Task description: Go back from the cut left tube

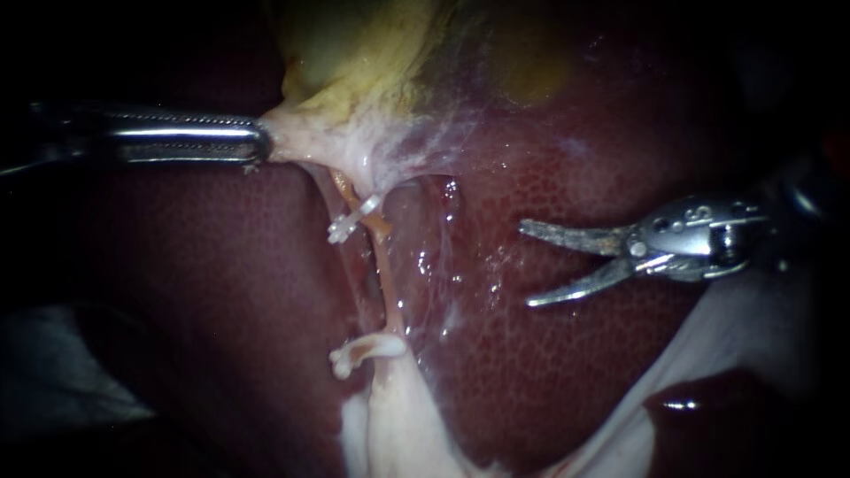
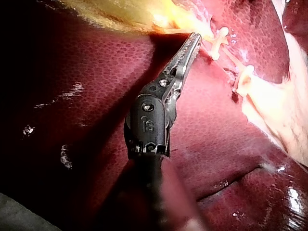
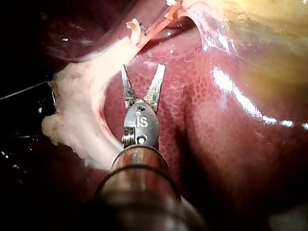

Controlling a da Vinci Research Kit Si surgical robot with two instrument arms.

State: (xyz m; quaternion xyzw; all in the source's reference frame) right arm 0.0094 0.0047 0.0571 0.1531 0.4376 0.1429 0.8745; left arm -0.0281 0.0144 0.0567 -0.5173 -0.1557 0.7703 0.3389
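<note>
Right instrument point(image 1: 526, 265) jaws wide, right of soft, fragile cut left tube point(image 1: 329, 205); left instrument point(image 1: 252, 142) jaws clamp gallbladder point(image 1: 354, 71); leave stump ungrasped.

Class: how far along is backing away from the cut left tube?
Done: the left tube is cut; a thin tube still runs between the white plastic clips. In hand: the right instrument's silver tool, open, hangs over dark red liver, clear of the tubes. Left: maybe little more retreat.

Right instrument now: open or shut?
Open: the right instrument shows a wide gap at its tip, with bare liver visible through it and nothing gripped.
</note>
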